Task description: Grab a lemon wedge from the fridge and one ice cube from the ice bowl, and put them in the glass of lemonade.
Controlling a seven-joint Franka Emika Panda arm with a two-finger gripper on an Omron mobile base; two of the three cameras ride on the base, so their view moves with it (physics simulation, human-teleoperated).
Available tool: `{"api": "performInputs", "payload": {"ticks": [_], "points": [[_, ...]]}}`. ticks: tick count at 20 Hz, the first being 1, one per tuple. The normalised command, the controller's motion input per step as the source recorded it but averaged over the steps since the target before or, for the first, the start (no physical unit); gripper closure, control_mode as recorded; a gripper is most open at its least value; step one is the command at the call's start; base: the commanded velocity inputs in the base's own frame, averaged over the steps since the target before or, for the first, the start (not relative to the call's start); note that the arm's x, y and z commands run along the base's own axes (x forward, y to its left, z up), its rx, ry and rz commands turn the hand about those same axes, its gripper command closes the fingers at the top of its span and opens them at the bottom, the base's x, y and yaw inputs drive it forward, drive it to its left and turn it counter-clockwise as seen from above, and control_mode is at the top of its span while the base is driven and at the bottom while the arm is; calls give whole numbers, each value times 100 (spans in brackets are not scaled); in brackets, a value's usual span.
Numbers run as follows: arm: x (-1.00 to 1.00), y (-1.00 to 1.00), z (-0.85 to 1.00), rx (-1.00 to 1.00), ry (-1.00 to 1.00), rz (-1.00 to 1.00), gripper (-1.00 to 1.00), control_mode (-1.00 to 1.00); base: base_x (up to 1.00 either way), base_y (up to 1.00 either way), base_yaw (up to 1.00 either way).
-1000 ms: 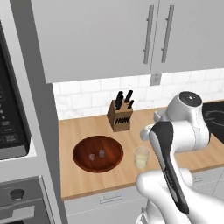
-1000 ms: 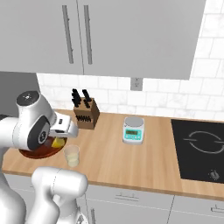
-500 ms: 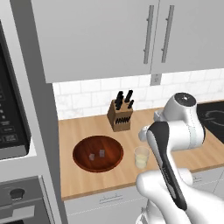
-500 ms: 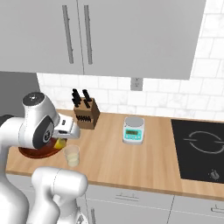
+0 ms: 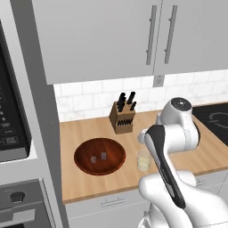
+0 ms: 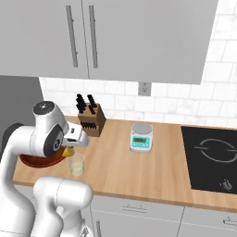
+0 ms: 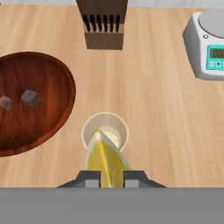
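My gripper [image 7: 111, 176] is shut on the lemon wedge [image 7: 104, 156], a yellow piece that hangs just above the glass of lemonade [image 7: 105, 131]. From the right, the wedge [image 6: 68, 151] shows under the gripper [image 6: 70, 147], slightly up and left of the glass [image 6: 76, 165]. The ice bowl [image 7: 43, 87], wide and reddish-brown, lies left of the glass and holds two ice cubes [image 7: 29, 97]. In the left base view the bowl [image 5: 84, 162] and the glass [image 5: 143, 159] stand near the counter's front, and my arm covers the gripper. The fridge is out of view.
A knife block [image 7: 103, 24] stands behind the glass near the wall. A white kitchen scale [image 6: 141, 137] sits to the right, and a black cooktop [image 6: 210, 157] beyond it. Wall cabinets [image 5: 151, 40] hang overhead, and a built-in oven column [image 5: 13, 133] closes the left.
The gripper with the lemon wedge has drifted a little to the right, closer over the glass. Bowl, glass and the rest have not moved.
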Motion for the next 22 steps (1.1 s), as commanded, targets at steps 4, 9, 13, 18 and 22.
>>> {"api": "performInputs", "payload": {"ticks": [4, 9, 13, 18, 22], "points": [[23, 0, -12, 0, 0, 0, 100, -100, 0, 0, 0], [13, 0, -6, 0, 0, 0, 100, -100, 0, 0, 0], [1, 0, -1, 0, 0, 0, 100, -100, 0, 0, 0], [0, 0, 0, 0, 3, 0, 100, -100, 0, 0, 0], [0, 0, 0, 0, 15, 0, 100, -100, 0, 0, 0]]}}
